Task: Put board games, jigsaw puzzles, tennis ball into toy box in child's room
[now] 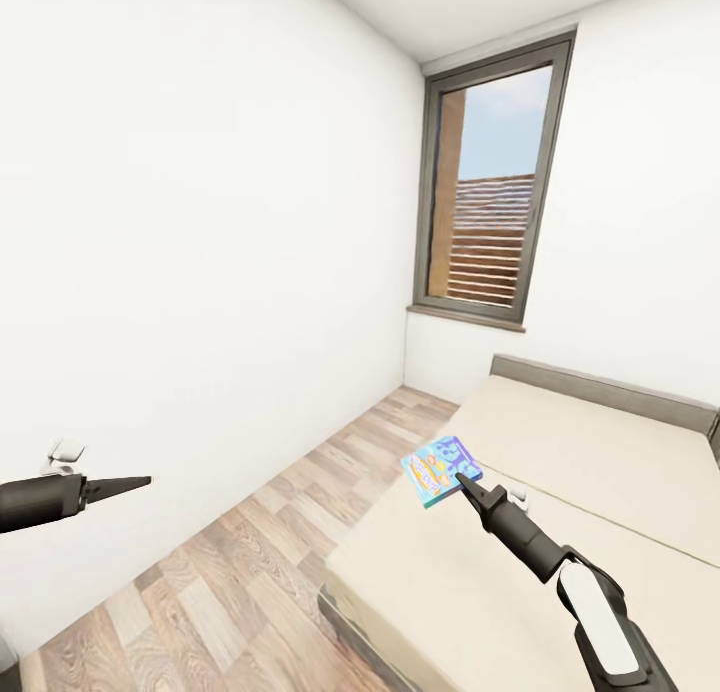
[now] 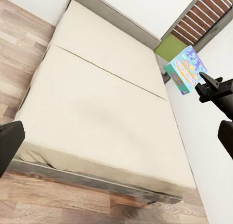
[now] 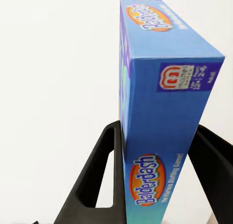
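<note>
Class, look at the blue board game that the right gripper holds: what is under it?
The board game is held up in the right gripper, above the beige bed near its edge by the wood floor. The patch of mattress straight under it is hidden.

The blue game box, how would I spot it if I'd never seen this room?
Find the long beige bed under the tall grey-framed window. Over its near edge, the right claw holds a small flat board game up in the air. It is bright blue with purple-and-white lettering, the only colourful thing against the plain mattress and white walls.
</note>
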